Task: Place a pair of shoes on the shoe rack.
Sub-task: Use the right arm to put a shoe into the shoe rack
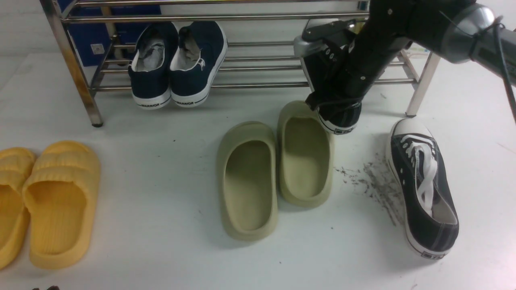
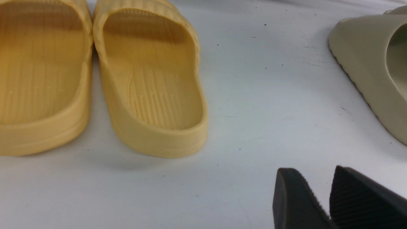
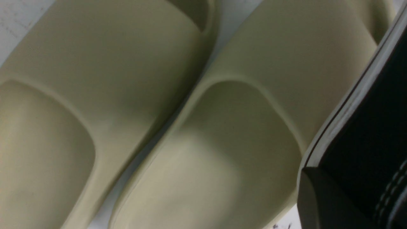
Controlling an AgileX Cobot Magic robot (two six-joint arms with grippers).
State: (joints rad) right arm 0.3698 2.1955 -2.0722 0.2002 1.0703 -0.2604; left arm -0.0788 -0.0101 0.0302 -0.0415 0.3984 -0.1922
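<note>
Front view: the rack [image 1: 258, 85] is shiny steel, with square legs and shelves of thin round rods. Two sneakers, one pair, are black canvas with pale rubber edging: the raised sneaker [image 1: 316, 66] is in the right gripper [image 1: 320, 100], and the other sneaker [image 1: 439, 217] lies on the smooth white surface [image 1: 161, 201], its flat white laces loose over the opening, toe towards the rack.

Two navy shoes [image 1: 151, 82] [image 1: 197, 80], laceless canvas with white soles, sit side by side on the lower shelf. Two olive slippers [image 1: 248, 181] [image 1: 304, 157], matt foam with rounded toes, stand next to each other on the surface. Two yellow slippers [image 1: 60, 201] [image 1: 12, 205], ribbed and puffy, lie near the robot's left side.

The right gripper is closed on the raised sneaker, whose heel hangs over the edge of one olive slipper and whose toe reaches the lower shelf; the arm covers much of it, so whether it bears on the rods is hard to say. In the left wrist view, the left gripper [image 2: 313, 170] has its two dark fingertips apart, with nothing between them.
</note>
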